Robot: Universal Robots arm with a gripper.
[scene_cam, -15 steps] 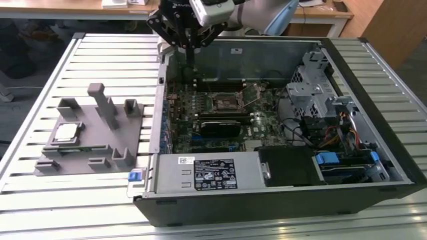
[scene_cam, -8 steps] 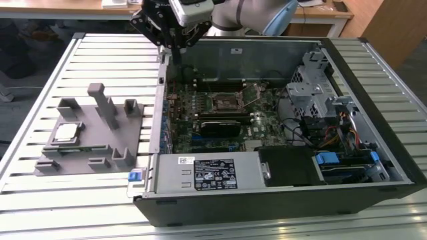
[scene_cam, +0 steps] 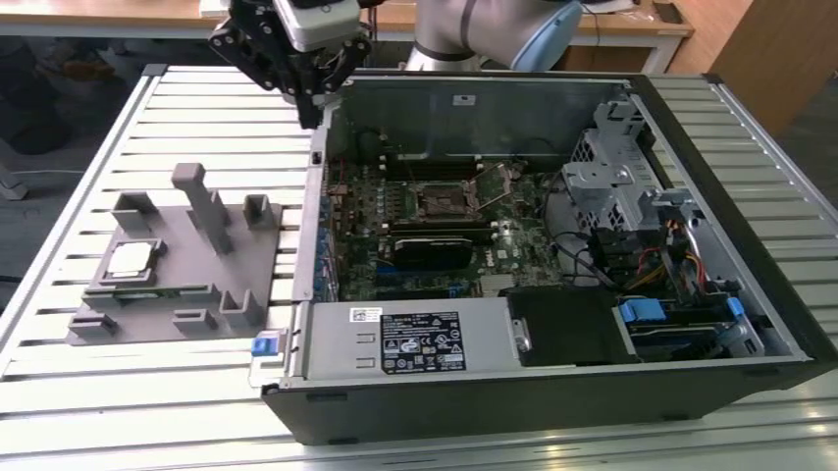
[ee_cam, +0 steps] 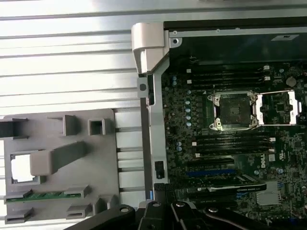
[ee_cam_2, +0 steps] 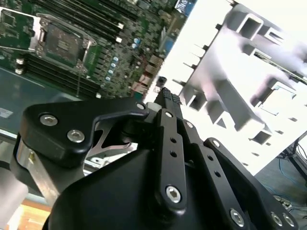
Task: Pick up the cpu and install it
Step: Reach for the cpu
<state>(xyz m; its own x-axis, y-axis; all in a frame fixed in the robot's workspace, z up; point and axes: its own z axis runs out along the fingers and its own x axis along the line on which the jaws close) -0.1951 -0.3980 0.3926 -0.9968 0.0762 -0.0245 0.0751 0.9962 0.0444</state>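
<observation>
1. Gripper (scene_cam: 312,120). Black, hung from the arm (scene_cam: 524,29). Taking the exterior view as a dial, we place it at eleven o'clock, above the corner of the computer case (scene_cam: 524,407). We find its two fingers pressed together at the tips with nothing between them. The gripper (ee_cam_2: 168,97) looks the same in the second wrist view.

2. Cpu (scene_cam: 129,259). Flat square with a bright silver top, lying in a square pocket of the holder (scene_cam: 183,270). We place it at nine o'clock on the dial. It is well apart from the gripper, between seven and eight o'clock from the fingertips. In the first wrist view the cpu (ee_cam: 21,168) shows as a bright square in that same pocket.

3. Holder. Grey, with posts and slots, flat on the table (scene_cam: 78,412), just beside the case at the case's nine o'clock.

4. Memory stick (scene_cam: 131,291). Long, thin and green, set in a slot of the holder at six o'clock from the cpu.

5. Computer case. Black, lying on its side, open towards us, with the green main board (scene_cam: 433,245) inside.

6. Socket (scene_cam: 439,199). Near the middle of the board, about four o'clock from the gripper. In the first wrist view its metal frame (ee_cam: 278,108) is swung open beside it.

7. Power unit (scene_cam: 406,339). Grey box with a label, at six o'clock within the case.

8. Table. Slatted metal, carrying the holder and the case.
</observation>
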